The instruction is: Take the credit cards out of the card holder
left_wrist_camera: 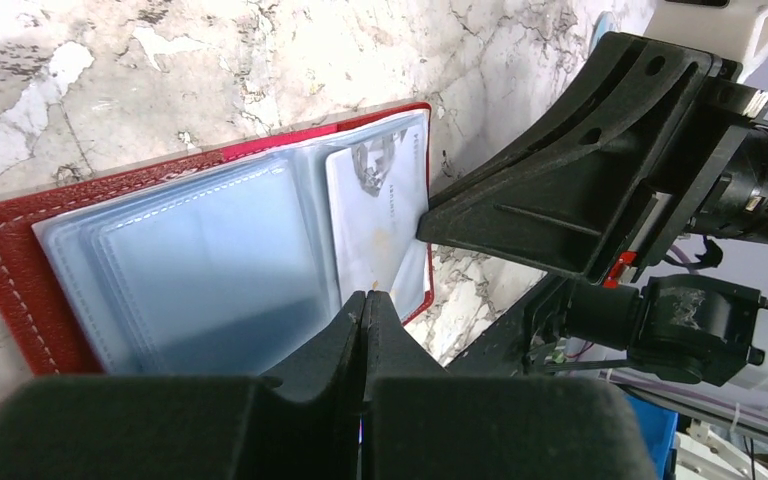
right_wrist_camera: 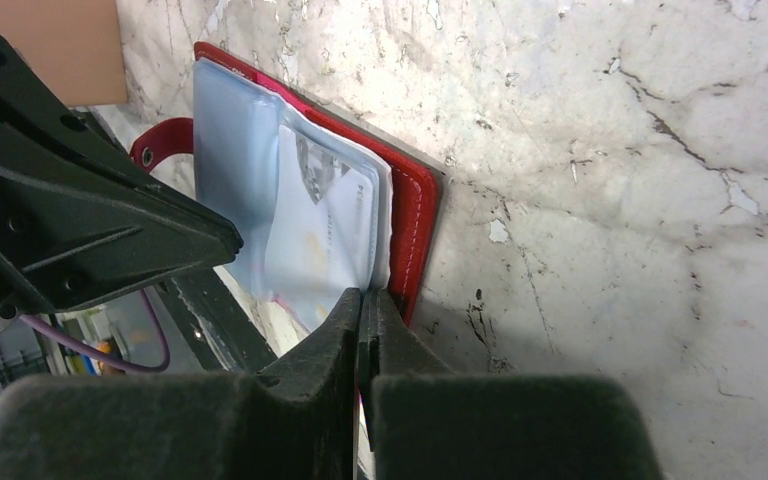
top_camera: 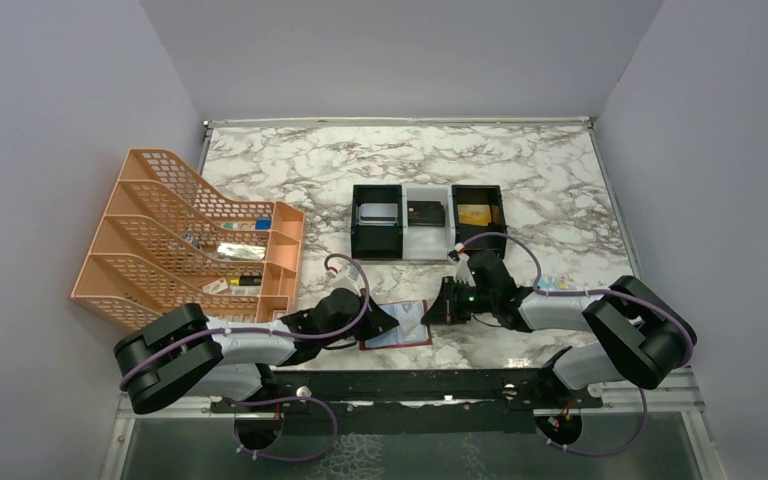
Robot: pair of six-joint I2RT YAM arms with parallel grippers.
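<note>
Three credit cards (top_camera: 425, 211) sit in the tray (top_camera: 376, 248); we see a white card (left_wrist_camera: 375, 215) left in the card holder (left_wrist_camera: 210, 270), with left gripper (left_wrist_camera: 365, 300) and right gripper (right_wrist_camera: 362, 297) closed tight at its edges.

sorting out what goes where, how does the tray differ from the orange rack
The tray is black and white with solid walls; the rack is orange mesh. The tray has three side-by-side compartments, a card in each; the rack has stepped tiers holding small mixed items. Both sit on the marble table.

Card holder (left_wrist_camera: 10, 250) edge behind left gripper (left_wrist_camera: 364, 325)
</note>
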